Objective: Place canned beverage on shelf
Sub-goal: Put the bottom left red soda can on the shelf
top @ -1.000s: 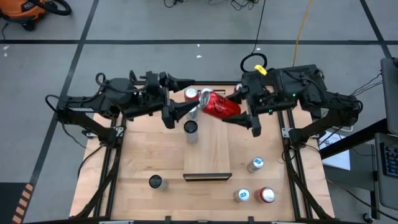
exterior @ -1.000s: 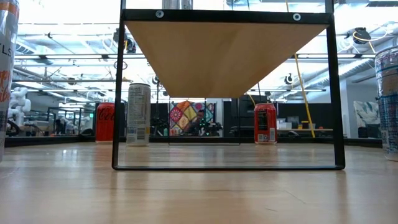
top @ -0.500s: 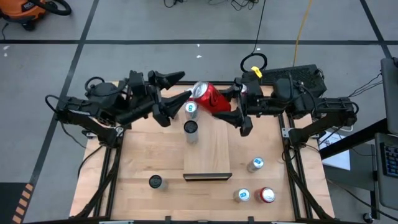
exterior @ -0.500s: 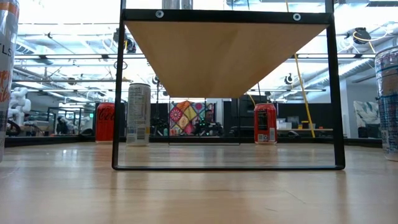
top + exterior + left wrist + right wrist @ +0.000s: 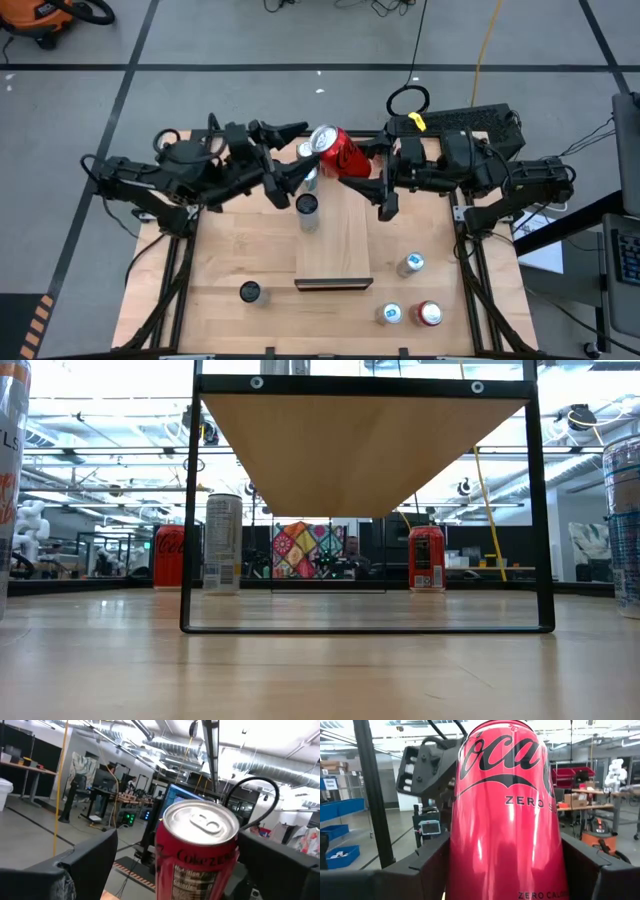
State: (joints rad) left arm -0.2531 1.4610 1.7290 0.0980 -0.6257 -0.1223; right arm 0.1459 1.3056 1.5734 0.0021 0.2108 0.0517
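Observation:
A red Coke Zero can (image 5: 340,155) hangs tilted above the far end of the shelf (image 5: 335,250), a pale board with a dark strip (image 5: 333,284) at its near end. My right gripper (image 5: 375,175) is shut on the can. My left gripper (image 5: 298,150) stands open at the can's silver top (image 5: 200,822), with a finger (image 5: 85,865) on either side of it; no touch shows. The low view shows the shelf's underside (image 5: 360,450) and black frame; neither gripper appears there. My right gripper pinches the can's side walls (image 5: 457,865) between its two fingers, low on the can's body. The fingers come about level from the table's right side. The can is lifted clear, tilted, its top up and toward the far left.
A silver can (image 5: 307,208) stands at the shelf's left edge, and another can (image 5: 307,176) is below my left gripper. One can (image 5: 250,292) stands near left, and three (image 5: 411,263) (image 5: 390,314) (image 5: 428,314) near right. The shelf's near half is bare.
My right gripper has tipped upward and shifted a little toward the table's far left. The can has gone with it, from lying almost on its side to standing steeper, its top end raised. The hold is unchanged.

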